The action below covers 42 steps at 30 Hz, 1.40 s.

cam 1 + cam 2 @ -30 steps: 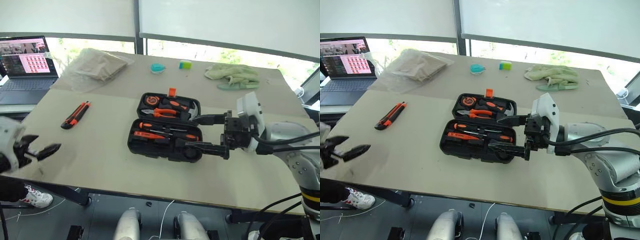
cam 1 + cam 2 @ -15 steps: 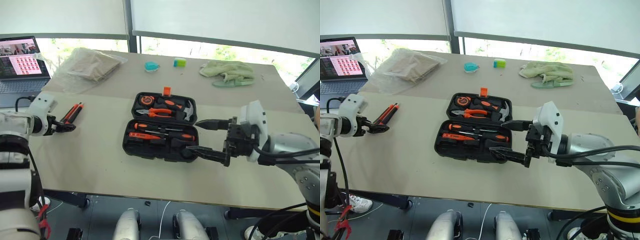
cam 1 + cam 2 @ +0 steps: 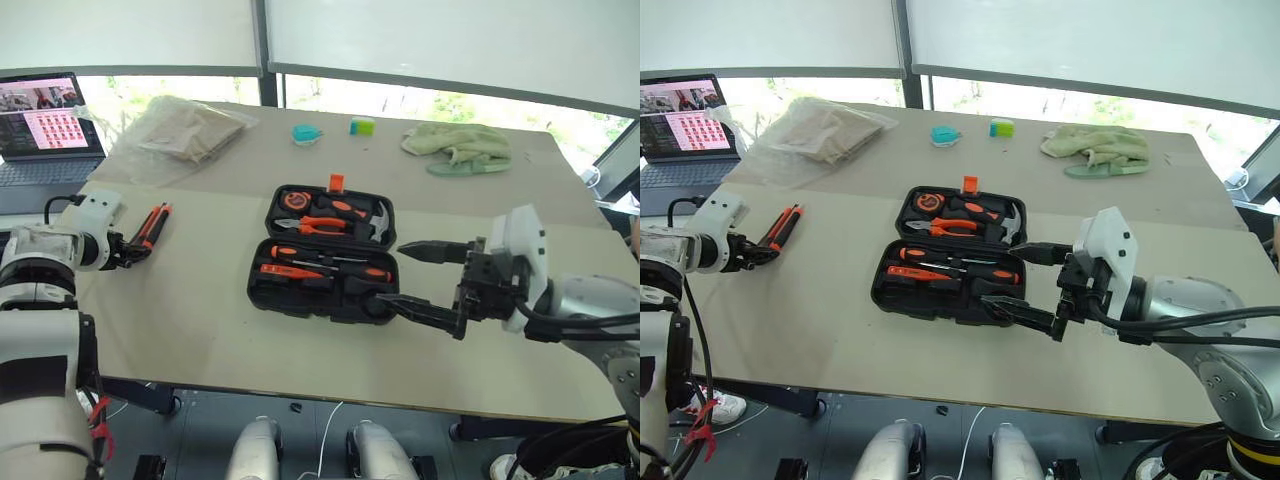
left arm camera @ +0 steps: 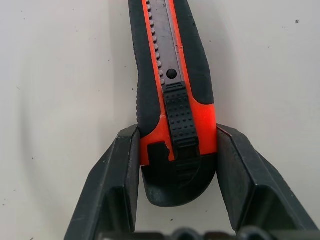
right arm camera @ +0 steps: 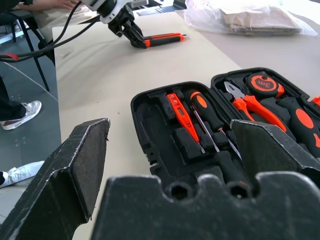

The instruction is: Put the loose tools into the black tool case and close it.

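The orange-and-black utility knife [image 3: 153, 222] lies flat on the table at the left. My left gripper [image 3: 131, 250] is at its near end, and in the left wrist view both fingers [image 4: 125, 170] press against the sides of the knife's butt [image 4: 175, 150]. The black tool case [image 3: 300, 305] lies open in the middle of the table. Orange-handled screwdrivers [image 3: 320, 272] sit in its near half, and pliers, a hammer and a tape measure in its far half. My right gripper [image 3: 390, 272] hovers open just right of the case's near right corner, holding nothing.
A clear bag of beige material [image 3: 185, 130] and a laptop [image 3: 45, 120] are at the far left. A green cloth [image 3: 460, 145] and two small objects [image 3: 306, 133] lie along the far side. Bare tabletop lies between the knife and the case.
My left arm came forward from the table's near left edge to the knife, and its fingers closed onto the knife's end. The right gripper stayed open beside the case.
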Available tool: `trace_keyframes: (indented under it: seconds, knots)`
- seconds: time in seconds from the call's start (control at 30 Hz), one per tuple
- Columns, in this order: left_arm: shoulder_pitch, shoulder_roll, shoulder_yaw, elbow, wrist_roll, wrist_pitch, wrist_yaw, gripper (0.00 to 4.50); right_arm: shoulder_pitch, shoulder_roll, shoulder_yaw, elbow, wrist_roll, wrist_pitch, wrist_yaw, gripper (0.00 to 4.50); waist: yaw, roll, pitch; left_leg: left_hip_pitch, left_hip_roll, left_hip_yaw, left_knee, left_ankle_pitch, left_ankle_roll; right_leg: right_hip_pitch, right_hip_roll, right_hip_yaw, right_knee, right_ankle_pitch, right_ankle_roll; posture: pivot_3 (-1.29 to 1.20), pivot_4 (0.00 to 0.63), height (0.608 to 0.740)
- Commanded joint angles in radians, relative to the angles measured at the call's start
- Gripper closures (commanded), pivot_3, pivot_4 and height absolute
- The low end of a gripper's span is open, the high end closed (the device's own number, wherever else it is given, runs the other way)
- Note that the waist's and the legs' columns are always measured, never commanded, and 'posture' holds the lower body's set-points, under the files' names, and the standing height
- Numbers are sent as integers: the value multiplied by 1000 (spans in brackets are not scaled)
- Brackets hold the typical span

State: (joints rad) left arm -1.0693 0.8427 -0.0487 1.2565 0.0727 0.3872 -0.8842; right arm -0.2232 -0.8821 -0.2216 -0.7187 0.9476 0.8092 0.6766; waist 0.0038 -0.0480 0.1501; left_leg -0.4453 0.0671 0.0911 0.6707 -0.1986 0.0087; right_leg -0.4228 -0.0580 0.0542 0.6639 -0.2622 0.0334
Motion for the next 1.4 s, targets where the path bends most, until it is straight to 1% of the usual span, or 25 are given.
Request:
trace_keyframes:
  seconds: [0.03, 0.1, 0.13, 0.2, 0.27, 0.33, 0.4, 0.6, 0.73, 0.87, 0.93, 1.2, 1.27, 1.37, 1.4]
  knots:
    - [-36, -17, 48, -151, -100, -118, -269, 2817, 7, -28, -64, -32, 41, 8, -7, 0, 9, -1, 1, 0, 0, 0, 1, 0, 0, 0, 0, 0, 0, 0, 0, 0, 150, 740]
    - [-17, -27, 50, -303, -164, -82, -431, 2817, 25, -38, -78, -28, 45, 5, 0, 0, 13, -2, 1, -5, 1, -2, 4, 0, 0, -1, 0, -4, 0, 0, 0, 0, 150, 740]
    - [-7, -29, 48, -356, -182, -57, -473, 2817, 31, -41, -82, -27, 45, 3, 3, 0, 14, -3, 1, -8, 1, -4, 6, 0, 0, -1, -1, -6, -1, 0, 0, 0, 150, 740]
    - [51, -32, -21, -543, -186, -53, -580, 2817, 46, -43, -86, -24, 41, -2, 7, 0, 9, -2, 1, -10, 0, -5, 7, 0, 0, -1, -2, -7, -2, 1, 1, 0, 150, 740]
    - [105, -39, -103, -700, -167, -99, -668, 2817, 63, -41, -84, -24, 30, -10, 8, 0, 7, -1, 0, -10, 0, -5, 7, 0, 0, -1, -2, -7, -2, 1, 1, 0, 150, 740]
    - [125, -53, -159, -779, -145, -127, -709, 2817, 74, -38, -80, -22, 19, -17, 7, 0, 4, 1, 0, -8, 0, -6, 7, 0, 1, 0, -1, -6, -1, 1, 1, 0, 150, 740]
    - [126, -73, -203, -818, -136, -156, -724, 2817, 86, -34, -80, -26, 15, -21, 4, 0, 3, 1, 0, -7, 0, -6, 7, 0, 1, 0, 0, -6, 0, 0, 0, 0, 150, 740]
    - [103, -171, -285, -807, -101, -227, -725, 2817, 125, -27, -91, -61, 18, -22, -24, 0, 6, 1, 0, -7, 0, -7, 8, 0, 1, 1, 0, -6, 0, 0, 1, 0, 150, 740]
    - [108, -188, -338, -787, -71, -333, -730, 2817, 138, -25, -109, -84, 37, -14, -55, 0, 6, 0, 0, -8, 0, -7, 8, 0, 1, 1, 0, -6, 0, 0, 1, 0, 150, 740]
    - [95, -190, -393, -770, -74, -391, -730, 2817, 175, -25, -137, -106, 50, -13, -71, 0, 5, 1, 0, -8, 0, -8, 8, 0, 1, 1, 0, -6, 0, 0, 1, 0, 150, 740]
    - [79, -207, -403, -734, -36, -431, -730, 2817, 188, -21, -145, -113, 54, -17, -80, 0, 6, 1, 0, -8, 0, -8, 8, 0, 1, 1, 0, -6, 0, 0, 1, 0, 150, 740]
    - [26, -266, -422, -592, 6, -519, -729, 2817, 203, -12, -133, -128, 53, -25, -111, 0, 8, 1, 0, -8, 0, -8, 9, 0, 1, 1, 0, -6, -1, 0, 1, 0, 150, 740]
    - [11, -263, -438, -585, -29, -497, -730, 1805, 196, -9, -128, -129, 56, -23, -121, 0, 7, 1, 0, -8, -1, -8, 9, 0, 1, 1, 0, -6, -1, 0, 1, 0, 150, 740]
    - [-8, -231, -470, -611, -106, -445, -730, 710, 193, -9, -123, -130, 59, -22, -130, 0, 6, 1, 0, -8, 0, -9, 9, 0, 1, 1, 0, -6, -1, 0, 1, 0, 150, 740]
    - [-14, -224, -472, -614, -118, -442, -730, 418, 193, -8, -122, -131, 60, -21, -132, 0, 4, 1, 0, -8, 0, -9, 9, 0, 1, 1, 0, -6, -1, 0, 1, 0, 150, 740]
